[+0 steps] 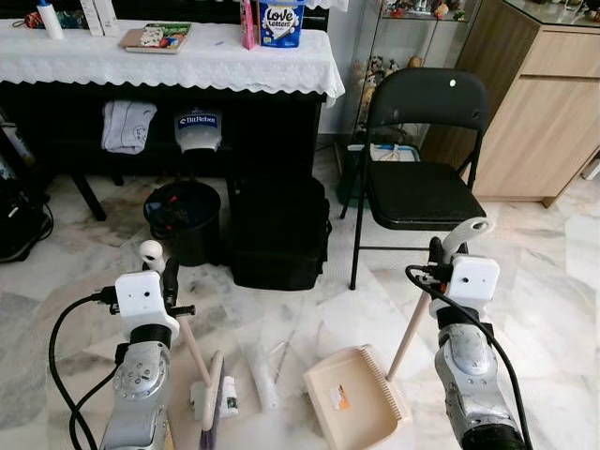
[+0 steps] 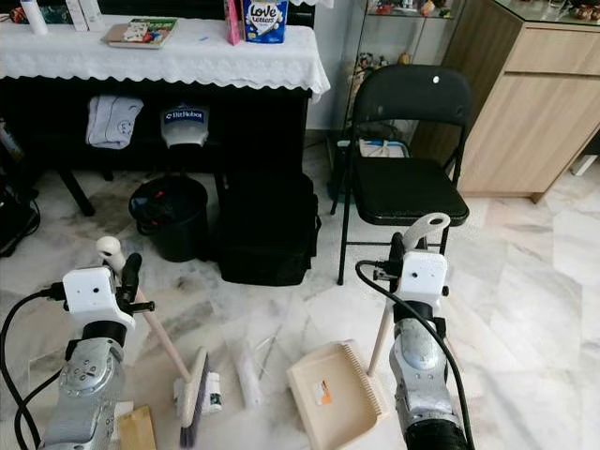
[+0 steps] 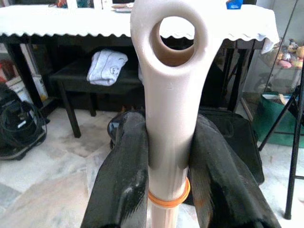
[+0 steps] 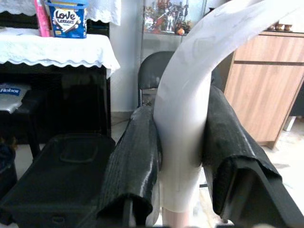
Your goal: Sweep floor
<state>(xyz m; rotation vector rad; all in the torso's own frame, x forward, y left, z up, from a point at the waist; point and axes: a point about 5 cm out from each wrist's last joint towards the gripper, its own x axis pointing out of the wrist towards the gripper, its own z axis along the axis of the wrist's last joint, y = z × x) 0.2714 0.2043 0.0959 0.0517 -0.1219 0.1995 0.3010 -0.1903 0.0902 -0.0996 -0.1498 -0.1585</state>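
The floor (image 1: 553, 281) is glossy veined marble. The broom (image 1: 208, 389) handle and dustpan (image 1: 352, 398) look like smooth, matt cream plastic. The chair (image 1: 422, 187) has a matt black seat on a thin metal frame. White lace cloth (image 1: 216, 61) covers the table; the far-right cabinet (image 1: 539, 122) is pale wood.

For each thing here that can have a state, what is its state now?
Left claw: shut on brush handle.
Right claw: shut on dustpan handle.
Brush: head on floor, handle tilted.
Dustpan: flat on floor, mouth toward brush.
Chair: unfolded, seat bare.
Bin: upright, open.
Wrapper: lying on floor between brush and dustpan.
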